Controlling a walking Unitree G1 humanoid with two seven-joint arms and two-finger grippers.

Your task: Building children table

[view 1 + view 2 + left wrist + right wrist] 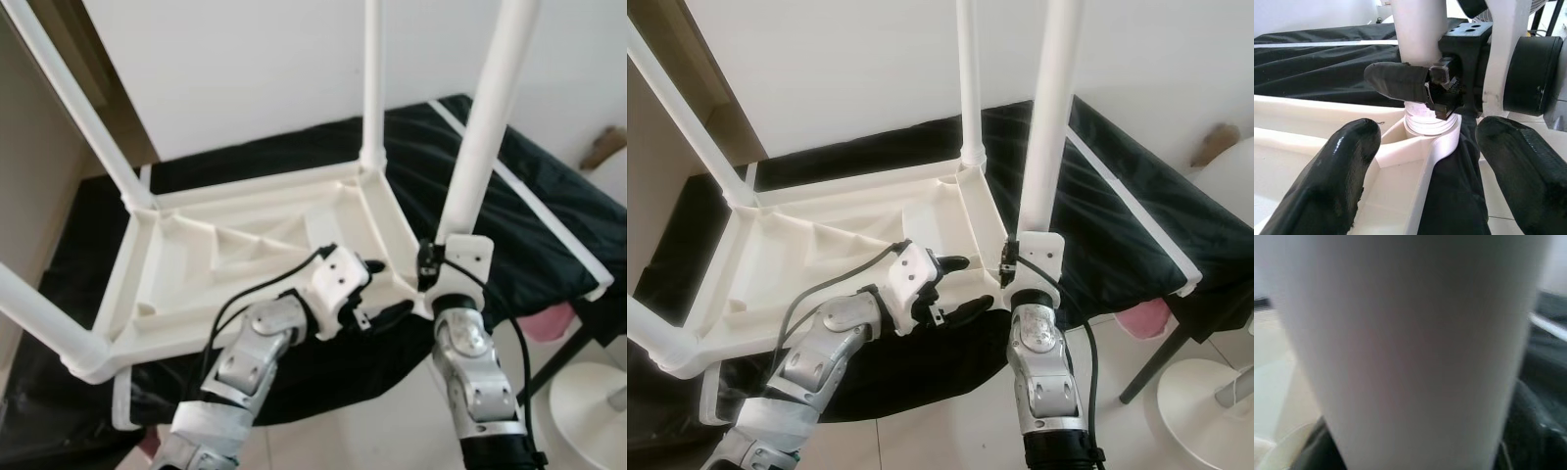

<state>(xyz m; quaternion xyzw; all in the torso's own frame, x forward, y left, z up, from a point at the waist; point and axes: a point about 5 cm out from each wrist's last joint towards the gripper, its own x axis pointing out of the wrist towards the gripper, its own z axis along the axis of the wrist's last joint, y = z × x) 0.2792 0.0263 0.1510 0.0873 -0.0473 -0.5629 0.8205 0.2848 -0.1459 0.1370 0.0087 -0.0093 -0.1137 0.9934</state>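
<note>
While right gripper (1415,90) clamps table leg (485,127), left gripper (377,289) just beside

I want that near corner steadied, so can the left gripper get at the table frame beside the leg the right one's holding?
Probably yes: the left gripper is open right over the frame corner, nothing between.

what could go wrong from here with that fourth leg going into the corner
The leg held by the right gripper leans rather than standing straight over its corner socket, so it may jam or seat crooked. The upturned tabletop sits near the edge of the black-covered surface, so pushing down might tip it.
</note>
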